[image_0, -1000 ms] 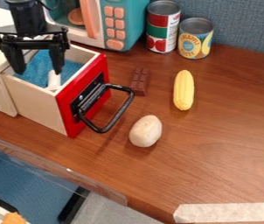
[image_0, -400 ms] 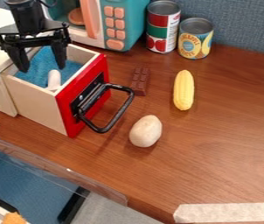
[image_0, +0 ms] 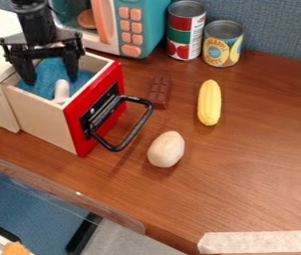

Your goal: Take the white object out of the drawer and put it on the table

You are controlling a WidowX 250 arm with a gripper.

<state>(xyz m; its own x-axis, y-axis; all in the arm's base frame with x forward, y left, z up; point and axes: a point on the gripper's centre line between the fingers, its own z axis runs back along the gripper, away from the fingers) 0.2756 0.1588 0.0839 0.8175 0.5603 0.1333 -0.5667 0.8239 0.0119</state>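
The drawer [image_0: 75,124] stands open, presumably so the claw [image_0: 50,78], released and spread above it, can reach the white object [image_0: 61,90].

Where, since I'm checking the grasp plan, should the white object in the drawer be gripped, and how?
Probably by the exposed part near its rounded end, from above, closing across its narrow width. The white object looks long and slim, and the drawer is open at the top, while its walls would hinder a low sideways approach.
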